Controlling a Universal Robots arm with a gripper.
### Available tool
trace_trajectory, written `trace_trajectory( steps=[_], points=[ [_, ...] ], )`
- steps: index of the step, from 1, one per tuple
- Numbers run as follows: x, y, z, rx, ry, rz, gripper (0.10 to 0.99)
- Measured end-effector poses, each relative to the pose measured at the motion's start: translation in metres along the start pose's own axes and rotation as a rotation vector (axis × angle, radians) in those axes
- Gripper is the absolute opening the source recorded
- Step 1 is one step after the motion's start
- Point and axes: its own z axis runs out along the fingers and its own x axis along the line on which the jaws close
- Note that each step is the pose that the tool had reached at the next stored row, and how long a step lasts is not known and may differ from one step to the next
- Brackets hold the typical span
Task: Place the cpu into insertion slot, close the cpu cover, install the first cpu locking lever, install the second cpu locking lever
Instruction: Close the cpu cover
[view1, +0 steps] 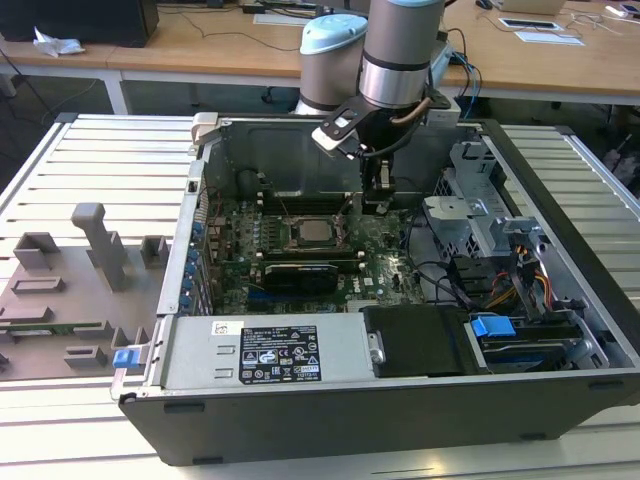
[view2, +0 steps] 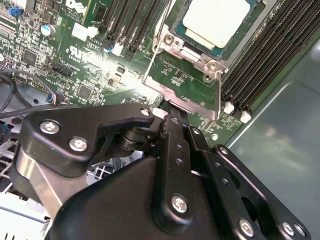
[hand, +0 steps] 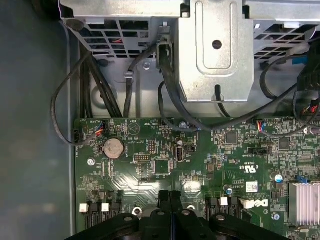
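**Gripper pressed shut beside the seated cpu**

Its black fingers meet along a thin seam in the first wrist view, with nothing visible between them. In the exterior view the tool hangs inside the open computer case, to the exterior view's right of the cpu. The grey drive cage is near on its other side.

In the second wrist view the fingertips sit just beside the cpu cover, near one corner (contact cannot be told). The cover is a thin silver frame standing open beside the chip. The chip's pale, matte metal top lies uncovered in the socket.

Long black memory slots run along both sides of the cover. The open room is green motherboard, dotted with small parts and a round coin cell. Dark cables loop along the board's edge below the perforated cage.
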Motion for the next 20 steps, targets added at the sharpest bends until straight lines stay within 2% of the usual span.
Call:
trace_trajectory(
  steps=[20],
  points=[
    [-0.0001, -0.0121, 0.0009, 0.000, 0.0000, 0.000, 0.106]
  ],
)
